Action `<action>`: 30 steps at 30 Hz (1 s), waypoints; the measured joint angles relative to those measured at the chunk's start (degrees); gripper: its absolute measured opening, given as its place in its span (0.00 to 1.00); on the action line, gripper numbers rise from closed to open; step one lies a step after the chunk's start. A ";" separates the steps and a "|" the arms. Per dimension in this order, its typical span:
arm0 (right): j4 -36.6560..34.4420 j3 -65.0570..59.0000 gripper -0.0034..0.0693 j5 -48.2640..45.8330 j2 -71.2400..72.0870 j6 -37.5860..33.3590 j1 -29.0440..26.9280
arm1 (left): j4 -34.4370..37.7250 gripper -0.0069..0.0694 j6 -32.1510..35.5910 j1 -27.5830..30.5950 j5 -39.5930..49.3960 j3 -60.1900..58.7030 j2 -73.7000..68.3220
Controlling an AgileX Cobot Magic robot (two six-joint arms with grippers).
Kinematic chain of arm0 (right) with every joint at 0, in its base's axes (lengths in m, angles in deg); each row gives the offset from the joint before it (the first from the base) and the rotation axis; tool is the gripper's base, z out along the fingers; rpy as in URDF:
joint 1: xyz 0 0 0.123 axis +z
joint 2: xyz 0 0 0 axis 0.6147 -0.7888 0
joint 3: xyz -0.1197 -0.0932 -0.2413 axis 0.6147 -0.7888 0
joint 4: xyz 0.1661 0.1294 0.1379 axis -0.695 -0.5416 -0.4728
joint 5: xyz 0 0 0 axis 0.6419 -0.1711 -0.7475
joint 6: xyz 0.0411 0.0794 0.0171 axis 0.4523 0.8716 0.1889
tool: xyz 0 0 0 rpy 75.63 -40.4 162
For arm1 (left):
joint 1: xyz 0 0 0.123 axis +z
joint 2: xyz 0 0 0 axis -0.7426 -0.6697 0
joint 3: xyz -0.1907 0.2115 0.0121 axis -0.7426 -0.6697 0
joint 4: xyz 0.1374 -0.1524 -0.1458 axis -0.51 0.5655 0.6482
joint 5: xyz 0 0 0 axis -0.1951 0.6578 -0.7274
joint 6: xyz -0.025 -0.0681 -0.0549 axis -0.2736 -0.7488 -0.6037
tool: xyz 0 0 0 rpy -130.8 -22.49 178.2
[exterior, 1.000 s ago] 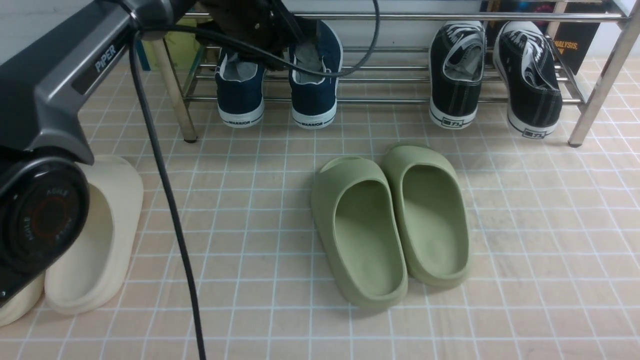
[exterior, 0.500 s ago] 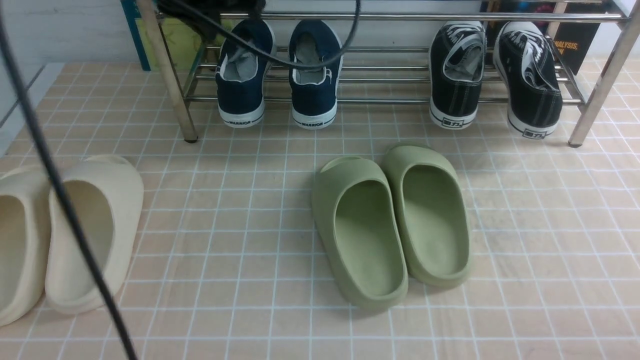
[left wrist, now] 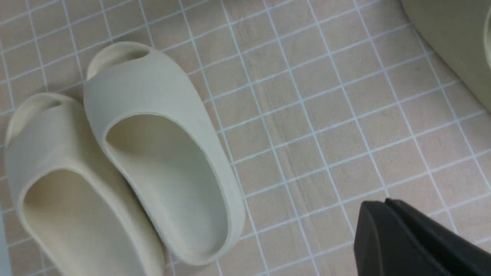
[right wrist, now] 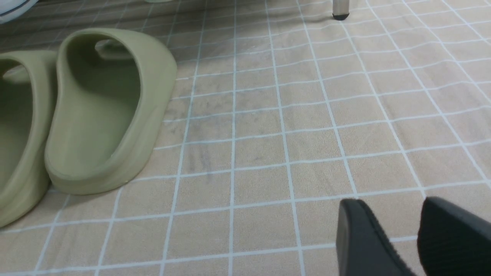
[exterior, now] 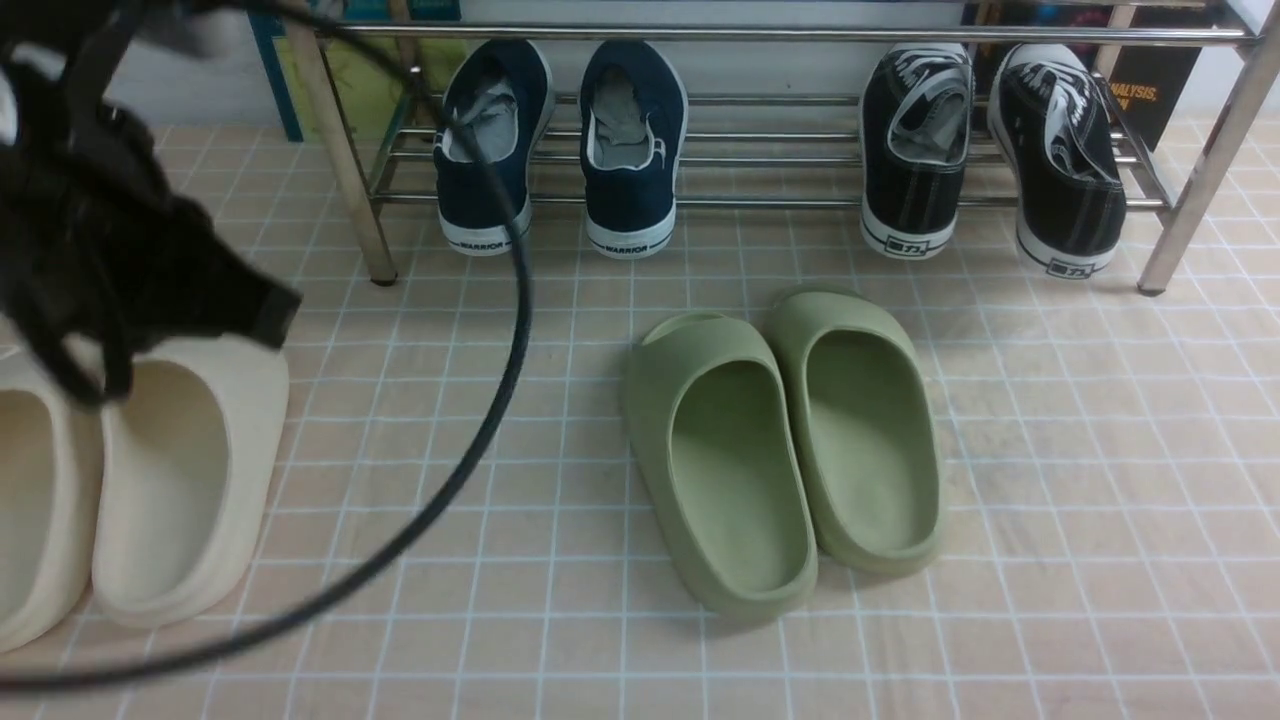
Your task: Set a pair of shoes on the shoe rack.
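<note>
Have navy shoes [exterior: 628,190] on rack [exterior: 770,34], lower shelf [exterior: 770,202], near front L corner; prob. finished. See L gripper [left wrist: 387,201] together, R gripper [right wrist: 391,203] apart.

2 navy slip-ons [exterior: 630,160], 2 olive-green slides [exterior: 740,470], white-gridded beige floor [exterior: 1080,500].

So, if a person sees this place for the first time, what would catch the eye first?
Probably the two olive-green slides, side by side on the tiled floor at the middle of the front view. Next, the blurred dark left arm over the cream slides at the left, and the navy shoes on the chrome rack behind.
</note>
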 joint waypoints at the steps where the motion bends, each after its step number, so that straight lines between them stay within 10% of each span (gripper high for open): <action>1: 0.00 0.00 0.38 0.00 0.00 0.00 0.00 | 0.33 0.12 0.00 0.00 -4.22 -4.28 2.51; 9: 0.00 0.00 0.38 0.00 0.00 0.00 0.00 | 2.52 0.12 -0.52 0.00 -30.95 -27.47 20.04; 30: 0.00 0.00 0.38 0.00 0.00 0.00 0.00 | -6.41 0.13 -0.56 0.00 -43.32 -28.87 44.22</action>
